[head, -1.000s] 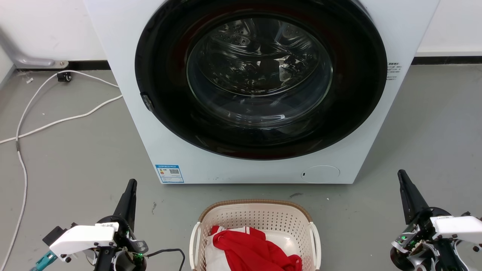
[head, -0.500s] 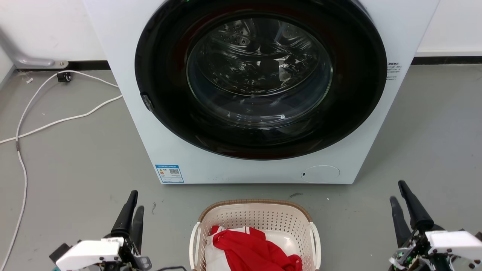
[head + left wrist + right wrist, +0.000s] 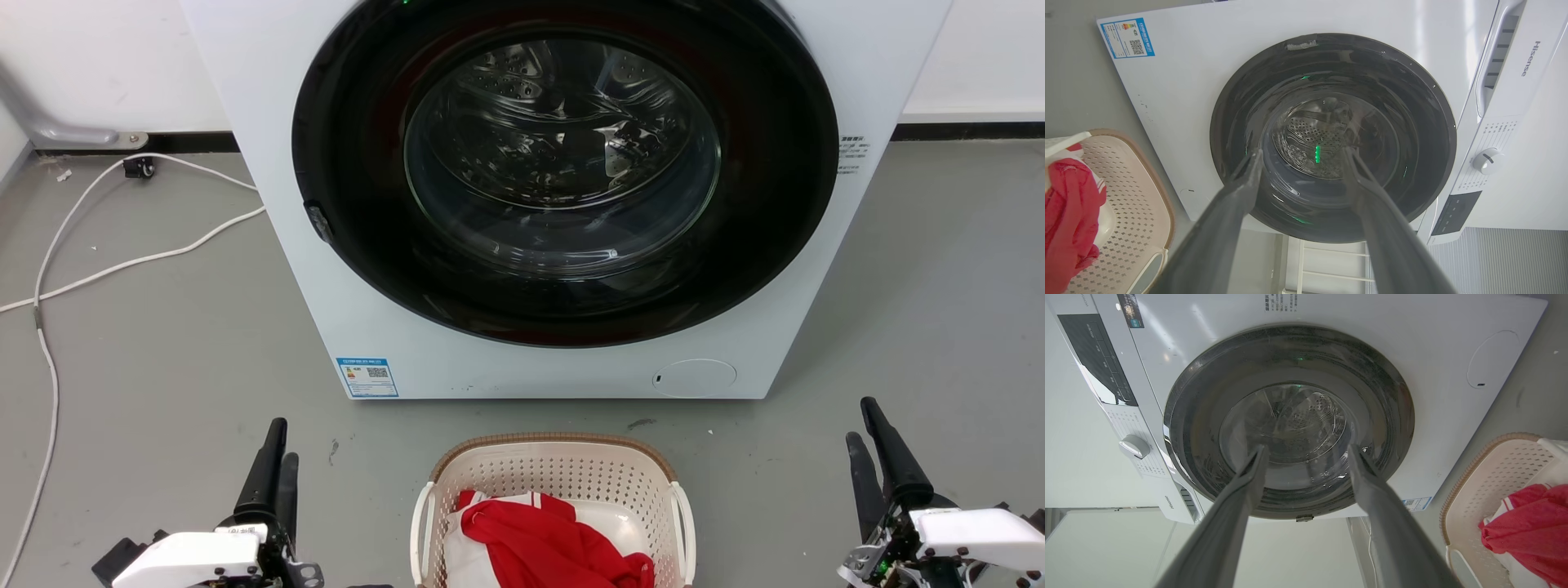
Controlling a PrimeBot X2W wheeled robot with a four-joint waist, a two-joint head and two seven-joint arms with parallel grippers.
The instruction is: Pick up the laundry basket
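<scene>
Left pincer (image 3: 283, 441) sits at the lower left of the head view, its two dark fingers pointing up the view. In the left wrist view (image 3: 1302, 152) the fingers stand spread, with nothing between them. Farther up the head view and to its left, a white cable (image 3: 122, 261) trails across the grey floor (image 3: 163, 367).

At the centre stands the white washer (image 3: 277, 204), its round dark door (image 3: 563, 155) closed and a blue label (image 3: 367, 376) at its lower left corner. The laundry basket (image 3: 555, 445) rests on the floor just in front of the washer, between the two pincers and well apart from both. It is cream with perforated walls and a brown rim, and its white handles run down either side. Inside it a red garment (image 3: 555, 539) lies heaped over something white (image 3: 608, 514). The basket also shows at the left edge of the left wrist view (image 3: 1126, 179) and the right edge of the right wrist view (image 3: 1486, 477).

At the lower right the right pincer (image 3: 859, 418) points up the view. Its fingers are parted in the right wrist view (image 3: 1307, 448), and nothing is held.
</scene>
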